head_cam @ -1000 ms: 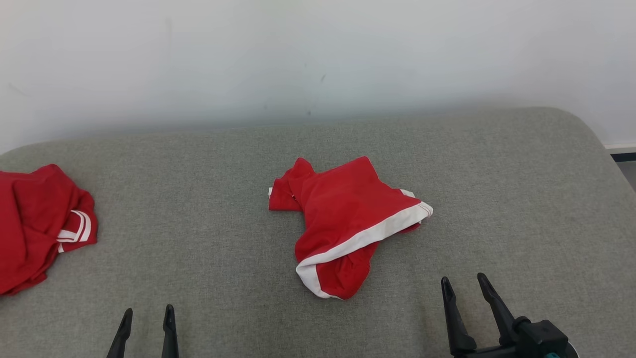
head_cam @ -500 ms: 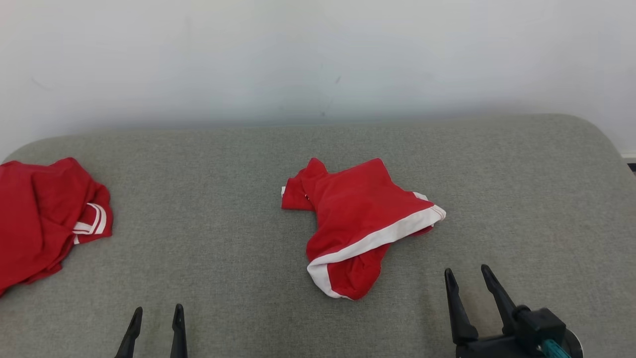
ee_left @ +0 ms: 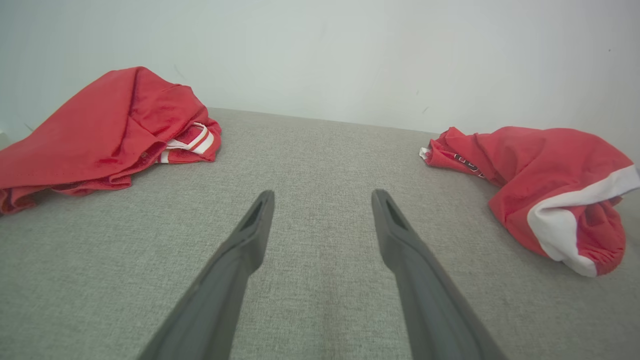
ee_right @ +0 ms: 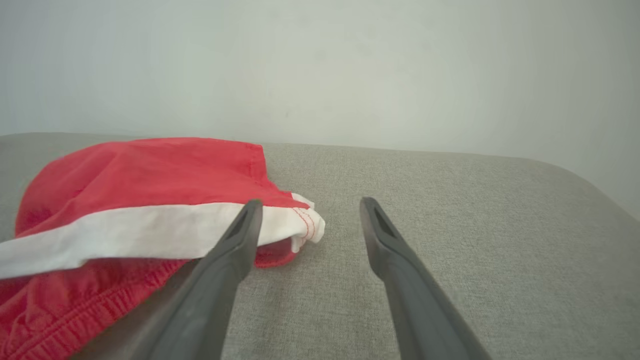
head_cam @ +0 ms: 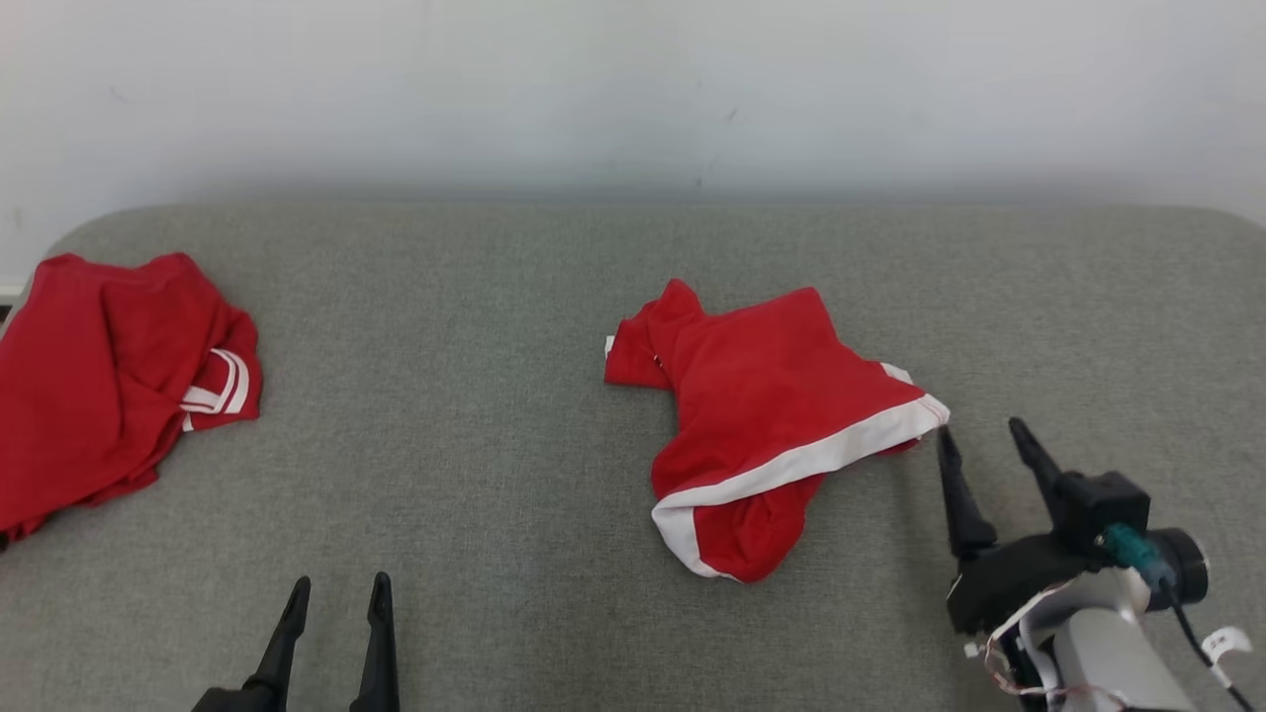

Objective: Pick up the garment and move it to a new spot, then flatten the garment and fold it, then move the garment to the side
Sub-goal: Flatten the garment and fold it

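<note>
Right pincer [head_cam: 979, 427] spread | garment [head_cam: 771, 396] white band [head_cam: 791, 465] slants diagonally, end beside pincer

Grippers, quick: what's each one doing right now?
Left gripper: open, empty.
Right gripper: open, empty, fingertips beside the red garment's white-banded corner.

We can read no text with any certainty. A few dark printed marks [ee_left: 464, 161] sit on a fold of the red garment [ee_left: 540, 165] in the left wrist view, too small and creased for us to make out. A small white tag [head_cam: 1219, 643], low at the right of the head view, is likewise illegible to us.
</note>
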`<state>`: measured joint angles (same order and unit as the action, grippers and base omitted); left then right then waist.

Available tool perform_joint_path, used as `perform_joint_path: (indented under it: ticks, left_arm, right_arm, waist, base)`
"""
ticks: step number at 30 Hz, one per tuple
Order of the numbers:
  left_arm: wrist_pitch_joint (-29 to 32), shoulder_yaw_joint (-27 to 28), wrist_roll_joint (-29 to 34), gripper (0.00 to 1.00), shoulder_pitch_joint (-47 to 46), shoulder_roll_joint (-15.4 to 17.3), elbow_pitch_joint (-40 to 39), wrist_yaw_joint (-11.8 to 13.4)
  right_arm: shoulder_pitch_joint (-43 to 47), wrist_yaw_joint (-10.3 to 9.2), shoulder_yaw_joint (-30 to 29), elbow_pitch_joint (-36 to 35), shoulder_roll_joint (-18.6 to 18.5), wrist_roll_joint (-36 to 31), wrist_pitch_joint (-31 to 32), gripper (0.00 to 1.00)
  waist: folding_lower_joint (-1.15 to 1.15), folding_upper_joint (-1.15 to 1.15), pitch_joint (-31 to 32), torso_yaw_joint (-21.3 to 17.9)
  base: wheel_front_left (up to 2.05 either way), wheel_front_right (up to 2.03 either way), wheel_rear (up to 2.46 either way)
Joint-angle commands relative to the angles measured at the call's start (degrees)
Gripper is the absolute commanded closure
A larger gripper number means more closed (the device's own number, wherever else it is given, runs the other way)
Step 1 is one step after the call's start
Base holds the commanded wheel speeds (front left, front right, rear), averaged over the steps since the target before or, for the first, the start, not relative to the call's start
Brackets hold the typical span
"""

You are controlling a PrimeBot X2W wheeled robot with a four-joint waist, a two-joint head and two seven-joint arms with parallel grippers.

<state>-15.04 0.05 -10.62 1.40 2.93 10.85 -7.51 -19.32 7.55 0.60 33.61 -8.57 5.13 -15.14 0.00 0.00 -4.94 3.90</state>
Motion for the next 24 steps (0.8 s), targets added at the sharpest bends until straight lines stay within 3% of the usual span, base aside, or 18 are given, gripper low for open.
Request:
perform_joint_path:
  ticks: [1,8,15,16,17,18,24]
  left_arm:
    - [-0.1,-0.3,-0.5,0.0,-1.2,-0.1,0.1,0.1]
    - [-0.1,-1.7,-1.1,0.0,-3.8,-0.1,0.4,0.1]
    - [-0.1,-2.3,-1.5,0.0,-5.2,-0.1,0.7,0.1]
    - [-0.1,-2.2,-1.5,0.0,-5.3,-0.1,0.7,0.1]
    - [-0.1,-2.2,-1.5,0.0,-5.3,-0.1,0.7,0.1]
    - [-0.1,-2.1,-1.5,0.0,-5.2,-0.1,0.8,0.1]
    - [-0.1,-1.4,-1.8,0.0,-4.5,-0.1,0.8,0.1]
  right_arm:
    - [-2.3,-0.13,0.0,1.7,-1.2,0.4,-0.1,0.0]
    - [-9.5,-0.13,1.8,9.3,-3.8,1.5,-0.1,0.0]
    - [-13.3,-0.13,3.9,17.4,-4.0,4.1,-0.1,0.01]
    - [-13.6,-0.13,4.2,17.6,-4.1,4.5,-0.1,0.56]
    - [-13.6,-0.13,4.2,17.6,-4.1,4.5,-0.1,0.56]
    - [-13.7,-0.13,4.5,17.8,-4.1,4.8,-0.1,1.0]
    - [-12.9,-0.13,5.7,16.5,-4.1,6.6,-0.1,1.0]
  waist:
    - [0.0,0.0,-2.1,1.5]
    - [0.0,0.0,-5.7,3.4]
    - [0.0,0.0,-6.5,4.6]
    - [0.0,0.0,-6.4,4.7]
    - [0.0,0.0,-6.4,4.7]
    - [0.0,0.0,-6.4,4.6]
    - [0.0,0.0,-5.6,3.5]
  base:
    - [0.0,0.0,0.0]
    - [0.0,0.0,0.0]
    - [0.0,0.0,0.0]
    - [0.0,0.0,0.0]
    - [0.0,0.0,0.0]
    - [0.0,0.0,0.0]
    - [0.0,0.0,0.0]
